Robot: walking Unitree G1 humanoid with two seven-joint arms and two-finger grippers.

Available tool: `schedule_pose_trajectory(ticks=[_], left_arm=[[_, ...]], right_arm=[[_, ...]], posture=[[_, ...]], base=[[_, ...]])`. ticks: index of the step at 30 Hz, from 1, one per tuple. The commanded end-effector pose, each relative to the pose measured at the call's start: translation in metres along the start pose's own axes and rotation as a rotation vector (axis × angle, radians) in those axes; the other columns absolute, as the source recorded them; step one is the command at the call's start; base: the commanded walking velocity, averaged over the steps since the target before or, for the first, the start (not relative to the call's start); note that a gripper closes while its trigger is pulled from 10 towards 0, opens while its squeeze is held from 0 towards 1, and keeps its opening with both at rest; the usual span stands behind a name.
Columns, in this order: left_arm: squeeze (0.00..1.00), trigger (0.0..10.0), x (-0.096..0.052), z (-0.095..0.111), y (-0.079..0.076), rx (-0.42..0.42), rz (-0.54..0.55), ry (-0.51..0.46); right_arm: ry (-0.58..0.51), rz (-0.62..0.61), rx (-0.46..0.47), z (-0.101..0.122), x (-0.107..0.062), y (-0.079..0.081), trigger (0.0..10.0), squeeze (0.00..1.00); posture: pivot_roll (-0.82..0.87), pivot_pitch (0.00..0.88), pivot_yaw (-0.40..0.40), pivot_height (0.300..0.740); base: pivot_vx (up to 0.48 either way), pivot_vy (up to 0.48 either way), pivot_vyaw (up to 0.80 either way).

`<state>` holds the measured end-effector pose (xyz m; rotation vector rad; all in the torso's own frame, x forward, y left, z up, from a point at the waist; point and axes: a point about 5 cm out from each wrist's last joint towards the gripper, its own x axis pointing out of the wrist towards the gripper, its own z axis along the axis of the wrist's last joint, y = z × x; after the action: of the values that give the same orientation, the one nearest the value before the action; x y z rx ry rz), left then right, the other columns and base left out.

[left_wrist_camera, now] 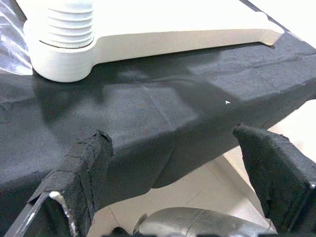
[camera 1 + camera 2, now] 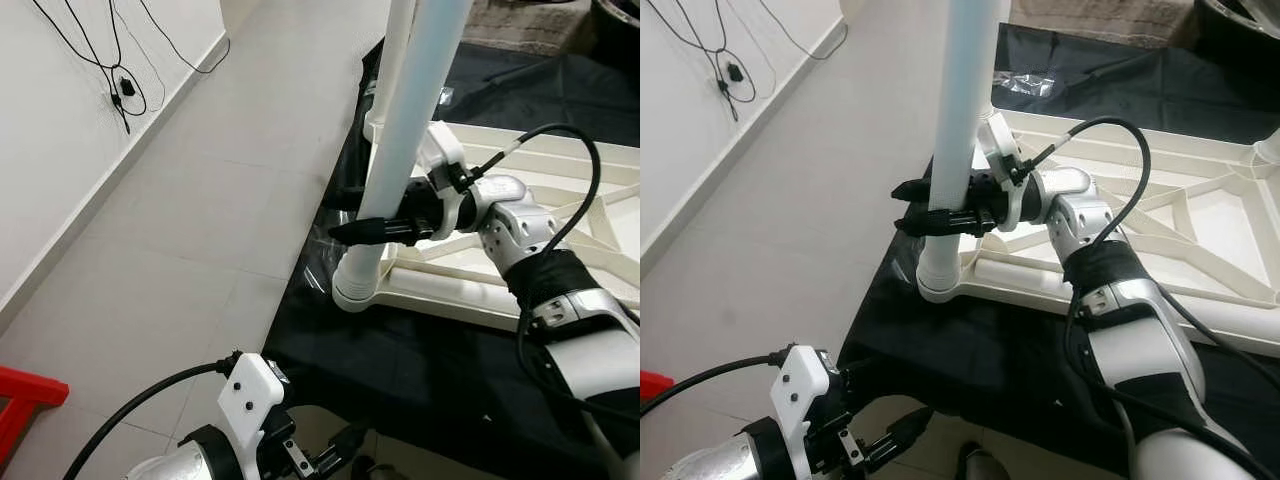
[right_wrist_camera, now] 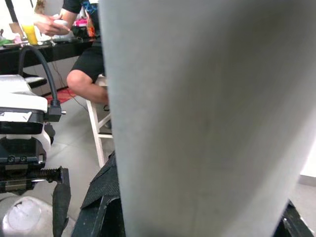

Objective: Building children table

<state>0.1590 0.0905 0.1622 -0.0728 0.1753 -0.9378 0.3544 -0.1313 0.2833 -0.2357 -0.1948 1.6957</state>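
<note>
- Right tool [image 2: 925, 217] of mine is closed around the white table leg [image 2: 958, 150], a little above its threaded base.
- The leg stands upright in the round corner socket [image 2: 940, 285] of the white table top [image 2: 1200, 230], which lies upside down with its ribs showing.
- The table top rests on a black cloth [image 2: 420, 360] spread over a raised table.
- My left tool [image 1: 173, 173] hangs low near the edge of the cloth, its two fingers [image 1: 84, 168] set wide apart with nothing between them.
- In the right wrist view, a person [image 3: 86, 64] sits on a white stool [image 3: 98, 128] behind the leg.
- Black cables [image 2: 110, 60] hang on the wall at my left.
- A red object [image 2: 25, 395] lies on the floor near my left arm.
</note>
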Motion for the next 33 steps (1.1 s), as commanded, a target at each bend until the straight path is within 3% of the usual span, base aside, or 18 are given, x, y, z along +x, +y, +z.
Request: schedule_pose_trajectory(ticks=[1,8,16,33], left_arm=[[0.0,10.0,0.0,-0.006,-0.002,-0.012,-0.004,0.026],[0.0,10.0,-0.001,-0.006,-0.002,-0.013,-0.001,0.026],[0.0,10.0,0.0,-0.006,-0.001,-0.014,0.001,0.025],[0.0,10.0,0.001,-0.006,0.002,-0.011,0.007,0.024]], right_arm=[[0.087,0.019,0.062,-0.023,0.003,0.005,10.0,0.0],[0.114,0.027,0.052,-0.028,0.006,0.006,10.0,0.0],[0.134,-0.044,0.055,-0.038,0.005,0.004,10.0,0.0],[0.07,-0.5,0.144,-0.058,0.0,-0.011,10.0,0.0]], posture=[[0.15,0.282,-0.037,0.74],[0.15,0.285,-0.036,0.74],[0.14,0.287,-0.032,0.74],[0.13,0.28,-0.028,0.74]], base=[[0.0,0.0,0.0],[0.0,0.0,0.0],[0.0,0.0,0.0],[0.0,0.0,0.0]])
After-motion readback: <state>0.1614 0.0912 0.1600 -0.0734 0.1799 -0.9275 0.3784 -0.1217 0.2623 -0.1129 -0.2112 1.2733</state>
